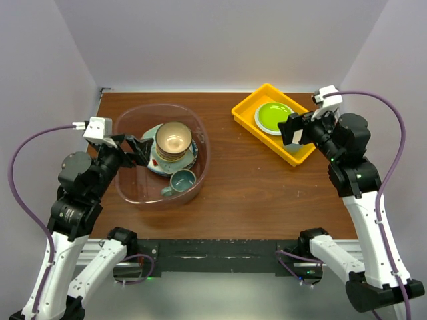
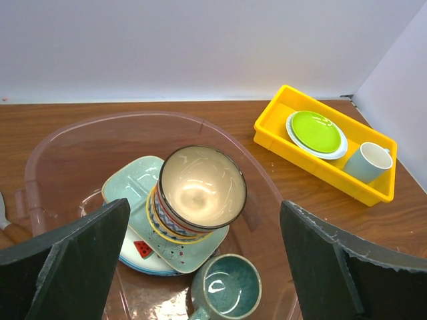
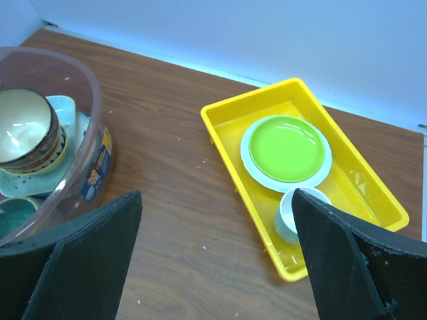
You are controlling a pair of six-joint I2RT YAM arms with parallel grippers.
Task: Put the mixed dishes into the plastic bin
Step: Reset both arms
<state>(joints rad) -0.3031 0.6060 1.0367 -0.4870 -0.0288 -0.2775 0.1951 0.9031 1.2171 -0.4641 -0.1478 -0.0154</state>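
teal mug [image 2: 225, 288], stacked bowls [image 2: 200, 193] and plates sit inside plastic bin [image 1: 133, 123]. left gripper [image 1: 141, 152] spread, empty, at its rim. right gripper [image 1: 293, 133] spread, empty, near yellow tray [image 1: 243, 110]. loading looks finished; next move probably a clean retreat.

Bright, even overhead light leaves only faint, soft shadows beside the plastic bin [image 1: 140, 119]. Inside the bin, small glints dot the glazed bowl [image 2: 200, 187] and teal mug [image 2: 223, 287]. All three views are sharp, colours vivid.
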